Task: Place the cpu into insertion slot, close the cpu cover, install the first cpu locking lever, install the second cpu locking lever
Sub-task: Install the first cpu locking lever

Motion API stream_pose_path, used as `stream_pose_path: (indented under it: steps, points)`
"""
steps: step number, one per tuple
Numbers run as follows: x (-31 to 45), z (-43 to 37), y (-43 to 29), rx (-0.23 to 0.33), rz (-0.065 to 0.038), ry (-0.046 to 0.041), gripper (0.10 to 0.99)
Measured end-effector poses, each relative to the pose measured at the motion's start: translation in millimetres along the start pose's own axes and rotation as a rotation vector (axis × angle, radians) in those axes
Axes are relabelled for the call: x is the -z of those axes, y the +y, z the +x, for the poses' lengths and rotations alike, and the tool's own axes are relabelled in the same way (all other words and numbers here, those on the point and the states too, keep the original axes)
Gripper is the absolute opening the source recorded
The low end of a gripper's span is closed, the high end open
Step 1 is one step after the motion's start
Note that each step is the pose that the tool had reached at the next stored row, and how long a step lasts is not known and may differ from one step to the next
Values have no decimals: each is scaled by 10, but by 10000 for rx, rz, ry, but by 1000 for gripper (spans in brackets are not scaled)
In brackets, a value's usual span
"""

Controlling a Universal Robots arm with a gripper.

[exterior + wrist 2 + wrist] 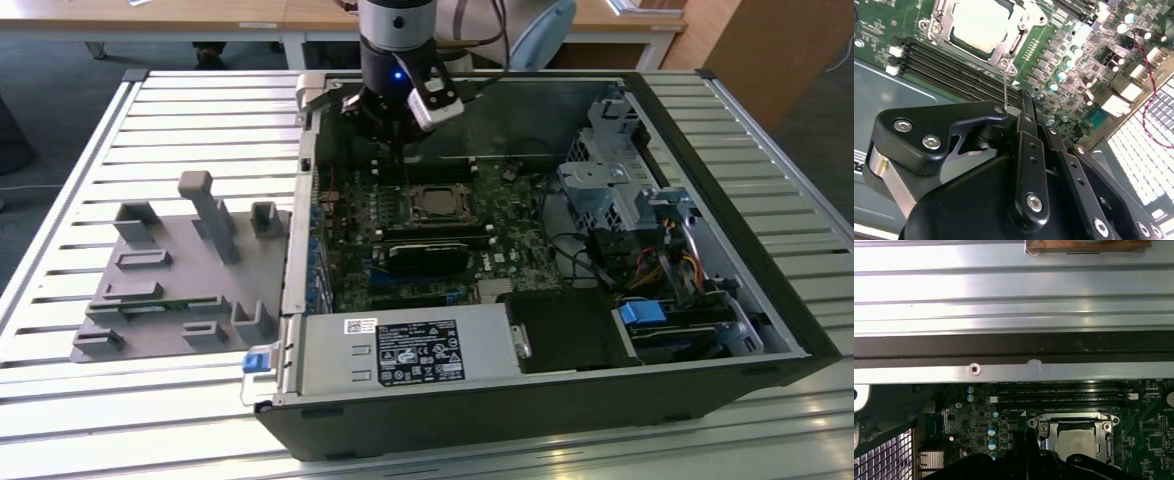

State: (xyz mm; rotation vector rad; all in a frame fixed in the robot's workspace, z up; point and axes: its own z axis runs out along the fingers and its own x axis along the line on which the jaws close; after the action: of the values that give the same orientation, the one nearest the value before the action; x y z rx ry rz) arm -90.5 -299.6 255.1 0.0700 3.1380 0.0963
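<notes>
Cpu (974, 25): seated, cover (1021, 37) down over it, just ahead of gripper (1023, 96). Fingers clenched, empty. Lever (1005, 85) beside tip, seemingly touching. Lever step judged in hand; called for steady push, hooking under catch.

grey fixture (174, 270) | open computer case (534, 425) (on its side) | slatted table (80, 420)

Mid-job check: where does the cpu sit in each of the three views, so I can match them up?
Exterior view: the cpu lies mid-motherboard inside the open computer case.
Second wrist view: the cpu is the pale square beside the black memory slots.
First wrist view: the cpu lies just below the memory slots.
Shared landmark: the silvery cpu cover framing it.
</notes>
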Motion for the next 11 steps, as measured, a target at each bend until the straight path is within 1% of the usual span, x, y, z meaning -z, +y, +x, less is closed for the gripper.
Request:
stream_pose_path:
  steps: [6,11]
  points:
    - [-3,-101,8,2,-1,-1,153]
    - [-6,-218,15,2,0,0,153]
